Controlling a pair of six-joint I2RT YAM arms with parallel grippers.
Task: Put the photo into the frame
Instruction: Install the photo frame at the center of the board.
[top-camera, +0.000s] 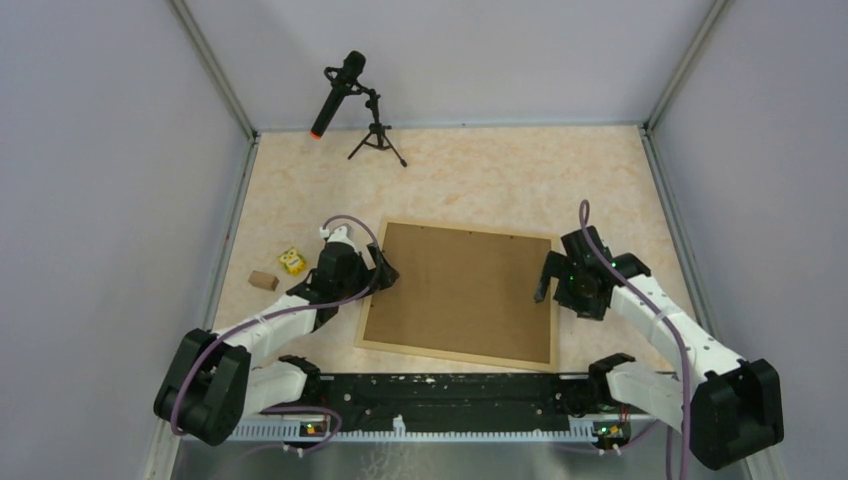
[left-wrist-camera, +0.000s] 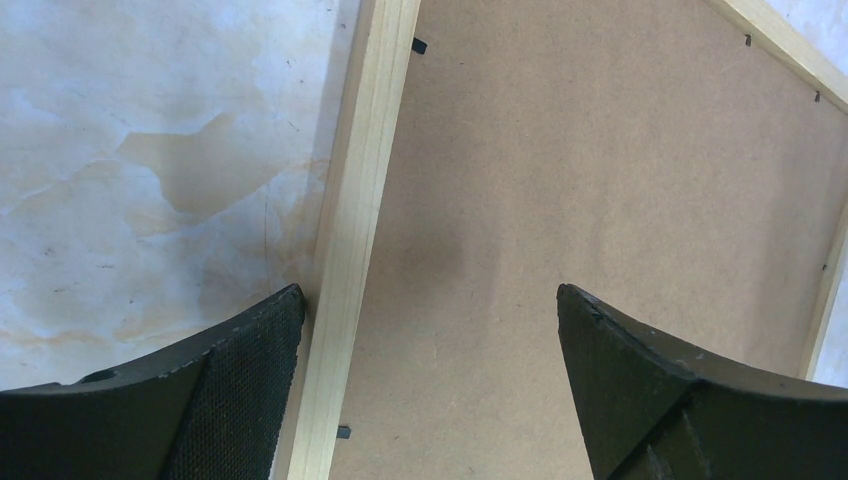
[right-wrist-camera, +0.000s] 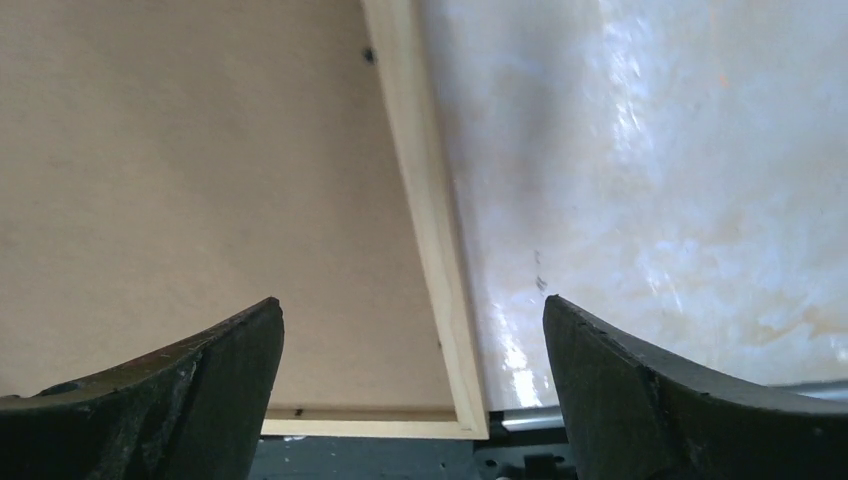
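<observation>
Beige marbled table (top-camera: 480, 170), grey walls (top-camera: 100, 150). Frame (top-camera: 450, 354) lies flat, board (top-camera: 460, 290) up, long axis left-right, slightly skewed. Left gripper (left-wrist-camera: 430, 295) and right gripper (right-wrist-camera: 412, 310) gape, empty.

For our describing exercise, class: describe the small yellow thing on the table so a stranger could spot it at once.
Find the big wooden frame, brown back up. Look left of it, toward the wall, where two small things sit. It is the bright yellow one, not the plain brown block beside it.
</observation>
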